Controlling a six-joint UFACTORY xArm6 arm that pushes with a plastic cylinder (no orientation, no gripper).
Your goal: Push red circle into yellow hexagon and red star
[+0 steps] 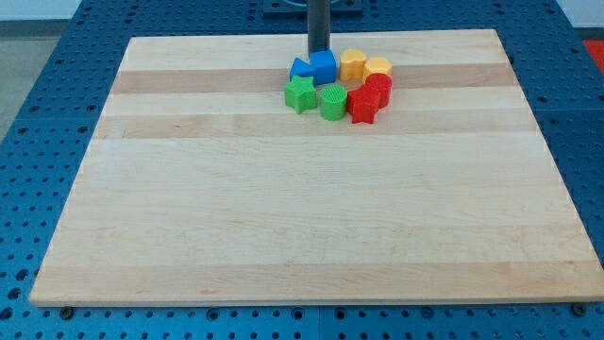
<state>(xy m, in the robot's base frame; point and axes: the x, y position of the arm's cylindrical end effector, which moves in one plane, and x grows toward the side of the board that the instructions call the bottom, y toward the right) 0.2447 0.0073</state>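
The red circle [379, 87] sits at the right of a tight cluster near the view's top centre. It touches the red star [363, 105] just below-left of it and lies just below the yellow blocks. A yellow hexagon [353, 64] and a second yellow block [378, 67] stand side by side at the cluster's top right. My tip [319, 52] is at the cluster's top left, right behind the blue cube [324, 66], well left of the red circle.
A blue triangle-like block [301, 69] sits left of the blue cube. A green star [300, 93] and a green round block [332, 101] lie below them. The wooden board [283, 217] rests on a blue perforated table.
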